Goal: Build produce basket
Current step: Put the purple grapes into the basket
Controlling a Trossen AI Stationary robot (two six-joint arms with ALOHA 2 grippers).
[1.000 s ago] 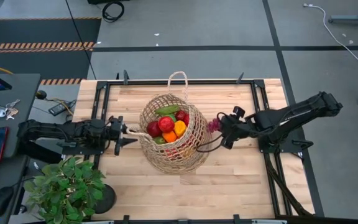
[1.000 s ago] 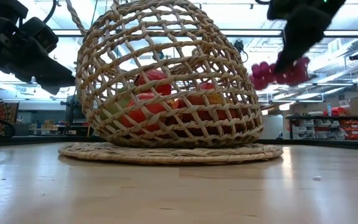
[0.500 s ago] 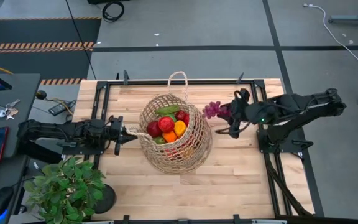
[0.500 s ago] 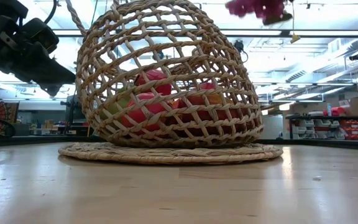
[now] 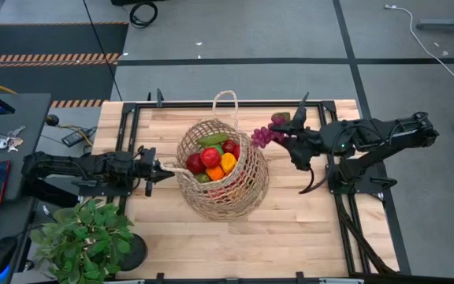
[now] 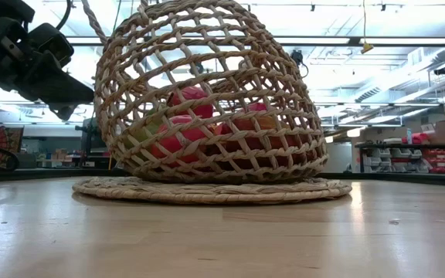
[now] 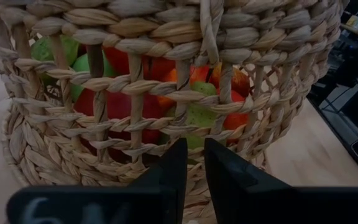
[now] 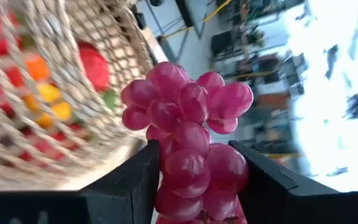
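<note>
The right arm reaches in high from the table's right edge, stretched toward the middle, with its right gripper raised beside the upper right rim of the large tan open-weave wicker basket. Its two dark fingers are clamped on a bunch of glossy purple toy grapes, which sits squarely between them and bulges out past the tips; seen from above, the bunch runs lengthwise from the gripper toward the basket and hangs just outside the rim, near the weave but apart from it. The left arm lies stretched flat across the table's left side, and its left gripper meets the basket's left wall, its fingers drawn nearly together with a wicker strand in the narrow gap. The basket stands on a flat woven mat in the middle of the light wooden table, its mouth tipped toward the table's far left. Inside it lie red, orange, yellow and green toy fruits and vegetables.
</note>
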